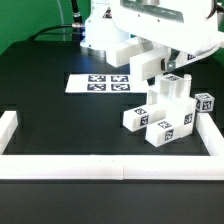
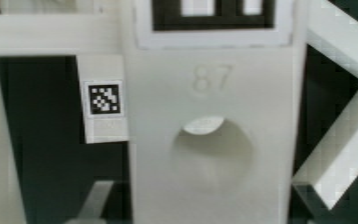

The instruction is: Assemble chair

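The chair parts [image 1: 168, 112] sit in a clump on the black counter [image 1: 60, 120], at the exterior view's right. The tallest piece [image 1: 172, 88] stands straight up. The jaws hang right over it, but I cannot tell if they grip it. The marker board [image 1: 100, 82] lies near the clump, and white rails [image 1: 100, 165] run along the counter's edges.
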`<state>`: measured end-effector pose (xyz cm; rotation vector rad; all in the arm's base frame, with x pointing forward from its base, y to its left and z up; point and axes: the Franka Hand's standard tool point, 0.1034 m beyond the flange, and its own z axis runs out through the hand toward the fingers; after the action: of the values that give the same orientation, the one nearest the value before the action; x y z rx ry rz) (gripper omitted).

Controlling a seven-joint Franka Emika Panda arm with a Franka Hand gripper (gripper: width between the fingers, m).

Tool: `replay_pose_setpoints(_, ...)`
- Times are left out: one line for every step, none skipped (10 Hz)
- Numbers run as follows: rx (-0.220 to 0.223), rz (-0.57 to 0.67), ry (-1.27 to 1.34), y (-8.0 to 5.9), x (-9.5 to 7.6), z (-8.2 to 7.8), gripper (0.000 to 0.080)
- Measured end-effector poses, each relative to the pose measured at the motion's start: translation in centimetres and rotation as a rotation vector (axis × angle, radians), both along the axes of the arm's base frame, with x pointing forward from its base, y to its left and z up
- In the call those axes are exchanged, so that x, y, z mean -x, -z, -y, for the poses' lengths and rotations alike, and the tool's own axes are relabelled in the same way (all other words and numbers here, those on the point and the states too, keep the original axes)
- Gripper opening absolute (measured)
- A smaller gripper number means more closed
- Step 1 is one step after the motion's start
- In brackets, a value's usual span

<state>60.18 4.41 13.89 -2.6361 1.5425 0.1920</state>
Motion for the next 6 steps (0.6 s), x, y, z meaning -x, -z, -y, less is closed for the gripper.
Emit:
replay_pose_setpoints(0.0,0.001,-0.004,-0.1,0.0,-0.4,0.0289)
replay_pose_setpoints(0.0,0.0,-0.002,-0.1,0.0,-0.7,0.0289)
replay_pose_setpoints(0.001,0.0,0.006,-0.2,0.0,-0.9,0.0289)
replay_pose_setpoints(0.006,0.0,-0.008,-0.3,0.2,-1.2,0.0289)
replay_pose_setpoints(0.006,0.0,-0.021,-0.3,0.3,-1.7,0.0289)
replay_pose_setpoints(0.005,-0.002,-0.018,-0.1,0.3,-1.6,0.0289)
